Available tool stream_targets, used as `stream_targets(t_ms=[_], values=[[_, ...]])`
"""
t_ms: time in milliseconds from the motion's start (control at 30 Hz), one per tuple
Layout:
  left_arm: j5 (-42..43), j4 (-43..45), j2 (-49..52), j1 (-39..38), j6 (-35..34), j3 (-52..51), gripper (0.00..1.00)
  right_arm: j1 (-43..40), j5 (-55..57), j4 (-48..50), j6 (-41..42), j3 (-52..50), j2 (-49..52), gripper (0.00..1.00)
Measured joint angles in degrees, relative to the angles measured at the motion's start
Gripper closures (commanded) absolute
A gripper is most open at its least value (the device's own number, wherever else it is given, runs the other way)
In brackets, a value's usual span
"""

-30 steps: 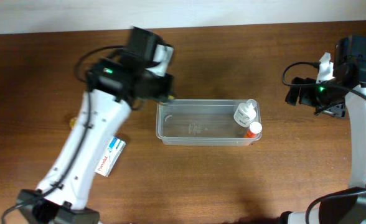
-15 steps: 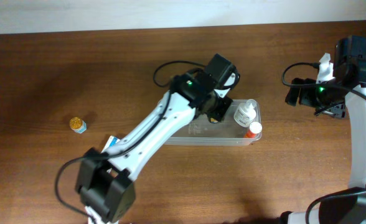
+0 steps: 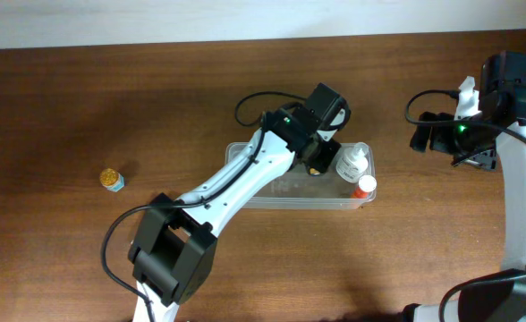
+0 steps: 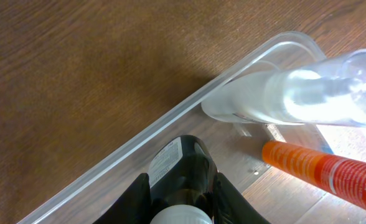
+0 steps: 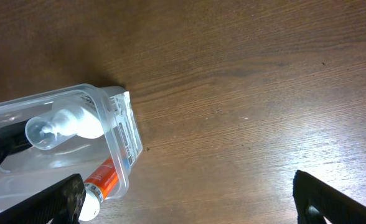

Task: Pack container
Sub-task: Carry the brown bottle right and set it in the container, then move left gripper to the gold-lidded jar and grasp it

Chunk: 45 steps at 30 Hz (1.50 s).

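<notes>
The clear container [image 3: 245, 199] lies mid-table. At its right end lie a white bottle with a clear cap [image 3: 352, 163] and an orange tube [image 3: 364, 186]. My left gripper [image 3: 315, 163] is inside the container next to the white bottle, shut on a dark bottle with a white cap [image 4: 186, 158]. The left wrist view shows the container rim [image 4: 170, 118], the white bottle [image 4: 282, 93] and the orange tube [image 4: 320, 171] close ahead. My right gripper [image 3: 442, 134] is open and empty, right of the container. Its wrist view [image 5: 189, 205] shows the container's end [image 5: 117, 124], the white bottle [image 5: 65, 124] and the tube [image 5: 102, 177].
A small round yellow jar [image 3: 111, 179] stands on the table far left. My left arm stretches from the front edge across the container's left half. Bare wood lies between the container and my right gripper.
My left arm has swung right from the container's left end to its right part, carrying the dark bottle down beside the white bottle. The right arm has not moved.
</notes>
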Motion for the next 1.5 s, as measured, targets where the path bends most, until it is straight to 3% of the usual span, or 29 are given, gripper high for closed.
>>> stream_targets(t_ms=[100,167,233,333,533,733,833,900,933,1033,1133,1233,1367,1500], values=[[0.0,0.0,0.0,-0.2,0.0,0.0,0.77,0.0,0.0,0.0,0.0,0.0,0.0,0.01],[0.0,0.0,0.0,-0.3,0.0,0.0,0.62,0.0,0.0,0.0,0.0,0.0,0.0,0.01],[0.0,0.1,0.0,-0.4,-0.2,0.0,0.60,0.0,0.0,0.0,0.0,0.0,0.0,0.01],[0.0,0.1,0.0,-0.4,-0.2,0.0,0.50,0.0,0.0,0.0,0.0,0.0,0.0,0.01],[0.0,0.1,0.0,-0.4,-0.5,0.0,0.48,0.0,0.0,0.0,0.0,0.0,0.0,0.01],[0.0,-0.7,0.0,-0.3,-0.6,0.1,0.37,0.0,0.0,0.0,-0.1,0.0,0.0,0.01],[-0.3,-4.0,-1.0,0.2,-0.7,0.4,0.26,0.0,0.0,0.0,-0.1,0.0,0.0,0.02],[-1.5,-7.7,-3.3,1.4,-0.7,1.0,0.05,0.0,0.0,0.0,-0.2,0.0,0.0,0.02],[-2.2,-10.1,-5.1,2.4,-0.7,1.5,0.01,0.0,0.0,0.0,-0.3,0.0,0.0,0.02],[-4.1,-16.2,-12.7,7.7,-0.8,2.6,0.01,0.0,0.0,0.0,-0.3,0.0,0.0,0.02],[-5.6,-22.7,-21.9,16.9,-0.9,4.3,0.01,0.0,0.0,-0.1,-0.3,0.0,0.0,0.02],[-7.1,-34.9,-28.1,27.9,-1.0,5.7,0.01,0.0,0.0,-0.1,-0.3,0.0,0.0,0.02],[-7.0,-36.7,-28.3,34.9,-1.0,3.0,0.01,0.0,0.0,-0.1,-0.4,0.0,0.0,0.02],[-6.8,-30.9,-26.6,43.5,-1.1,-4.5,0.01,0.0,0.0,-0.1,-0.5,0.0,0.0,0.02]])
